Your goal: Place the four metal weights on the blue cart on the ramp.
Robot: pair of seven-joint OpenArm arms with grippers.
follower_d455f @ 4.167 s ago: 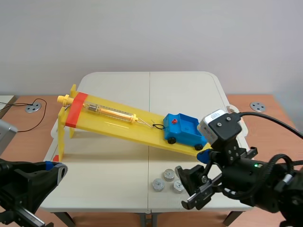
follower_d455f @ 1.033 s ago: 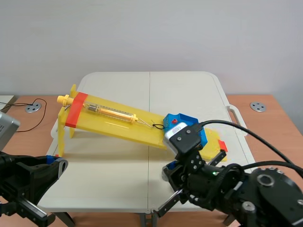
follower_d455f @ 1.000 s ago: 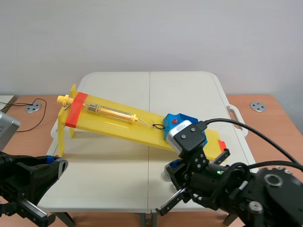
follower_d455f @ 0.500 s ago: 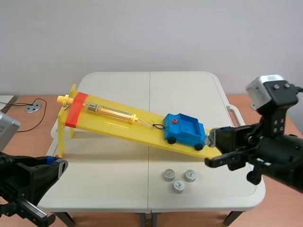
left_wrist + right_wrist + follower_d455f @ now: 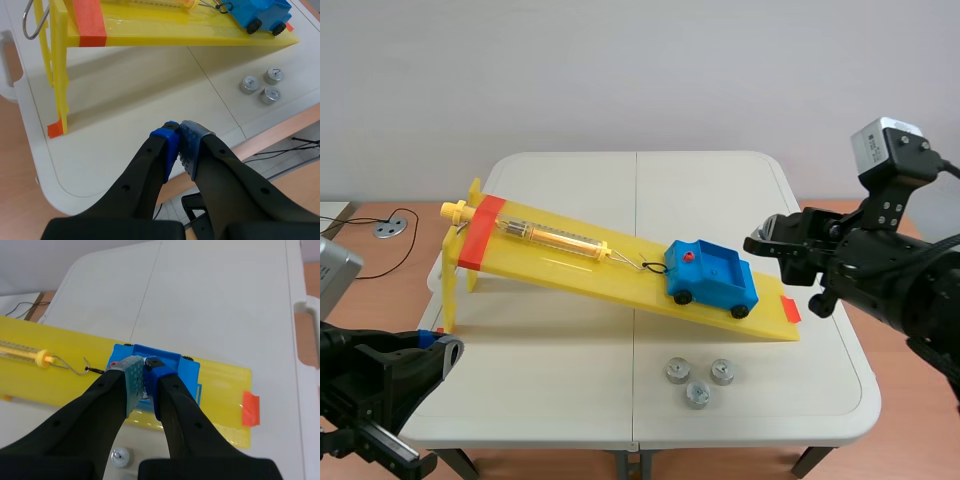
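Observation:
The blue cart (image 5: 712,275) sits low on the yellow ramp (image 5: 570,265), hooked to a spring scale. Three metal weights (image 5: 697,381) lie on the table in front of the ramp's foot; the left wrist view shows these weights (image 5: 265,85) too. My right gripper (image 5: 762,244) hangs just right of the cart and higher. In the right wrist view this gripper (image 5: 145,372) is over the cart (image 5: 187,371), shut on a metal weight of which only a silver sliver shows between the pads. My left gripper (image 5: 179,131) is shut on nothing, well above the table's near left corner.
The ramp stands on yellow legs (image 5: 57,75) at its raised left end, with orange tape (image 5: 480,232) across the top. A handle cut-out (image 5: 307,335) is in the table's right edge. Bare tabletop lies behind the ramp.
My right arm has lifted away from the weights and swung up to the right, level with the cart. Three weights lie on the table where four lay before. The left arm has kept still.

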